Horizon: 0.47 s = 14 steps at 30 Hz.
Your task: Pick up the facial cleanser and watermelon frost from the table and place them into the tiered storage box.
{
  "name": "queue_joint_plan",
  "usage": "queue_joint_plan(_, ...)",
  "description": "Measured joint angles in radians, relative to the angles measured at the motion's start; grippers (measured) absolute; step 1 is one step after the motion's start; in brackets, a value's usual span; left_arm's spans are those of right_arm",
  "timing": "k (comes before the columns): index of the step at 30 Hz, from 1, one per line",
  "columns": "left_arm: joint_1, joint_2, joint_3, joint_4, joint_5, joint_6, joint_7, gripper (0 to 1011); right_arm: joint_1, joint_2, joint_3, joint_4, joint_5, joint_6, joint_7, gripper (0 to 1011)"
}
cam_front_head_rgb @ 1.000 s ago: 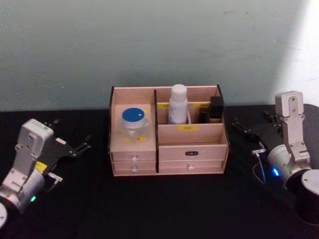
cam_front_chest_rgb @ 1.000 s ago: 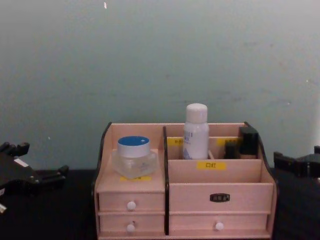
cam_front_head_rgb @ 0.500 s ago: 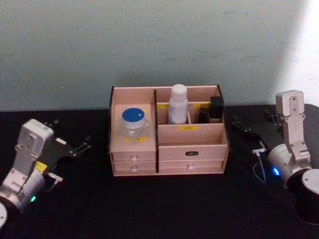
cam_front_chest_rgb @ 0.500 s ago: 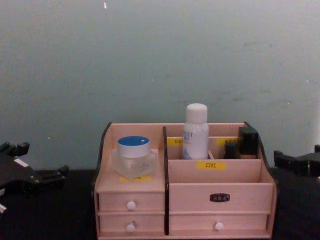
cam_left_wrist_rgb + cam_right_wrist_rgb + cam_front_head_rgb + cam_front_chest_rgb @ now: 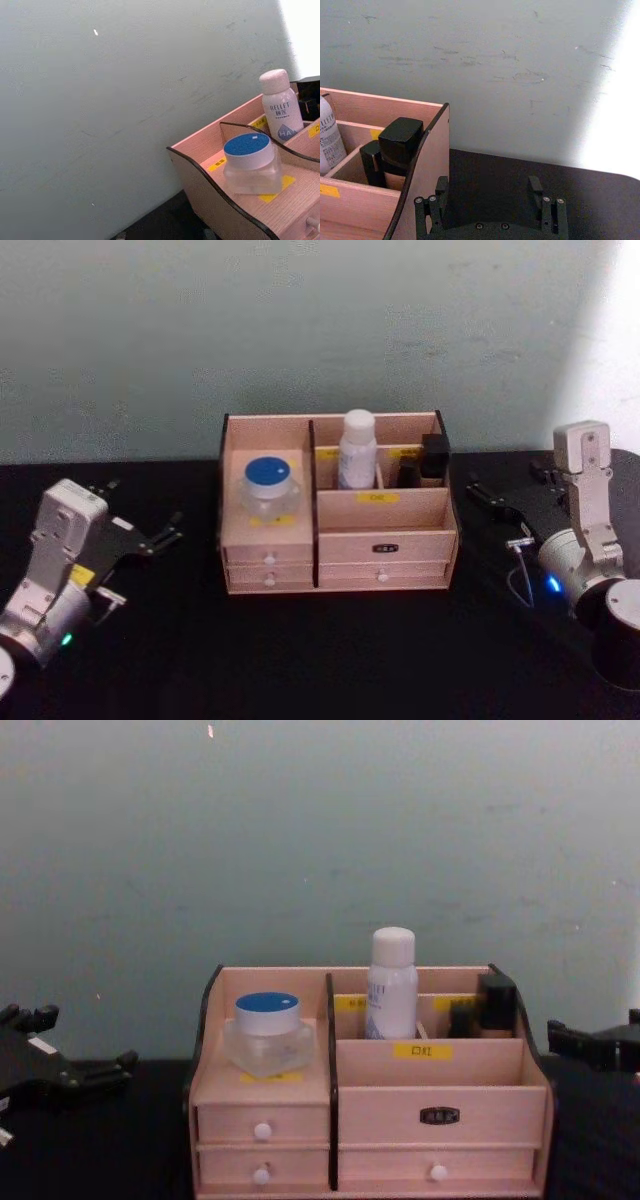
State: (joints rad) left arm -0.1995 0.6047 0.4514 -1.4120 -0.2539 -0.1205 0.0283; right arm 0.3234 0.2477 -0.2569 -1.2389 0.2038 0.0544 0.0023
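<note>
The tiered storage box (image 5: pixel 385 538) stands mid-table against the wall. The watermelon frost (image 5: pixel 270 483), a frosted jar with a blue lid, sits on the box's left step (image 5: pixel 266 1032) (image 5: pixel 248 161). The facial cleanser (image 5: pixel 357 448), a white bottle, stands upright in a rear compartment (image 5: pixel 391 982) (image 5: pixel 279 106). My left gripper (image 5: pixel 140 510) rests open left of the box, apart from it (image 5: pixel 75 1042). On the other side of the box, my right gripper (image 5: pixel 505 485) is open and holds nothing (image 5: pixel 490 200) (image 5: pixel 592 1038).
Two dark cosmetic items (image 5: pixel 425 460) (image 5: pixel 395 145) stand in the box's rear right compartment. The black tabletop (image 5: pixel 330 650) runs in front of the box, with a pale green wall (image 5: pixel 320 330) close behind it.
Both arms have stayed still beside the box. The jar and the bottle have stayed in place.
</note>
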Motion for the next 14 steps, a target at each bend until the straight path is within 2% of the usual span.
queue_joint_plan(14, 0.0, 0.0, 0.0, 0.0, 0.0, 0.0, 0.0, 1001, 0.0, 0.0, 0.0, 0.0, 0.0, 0.0, 0.0, 1000)
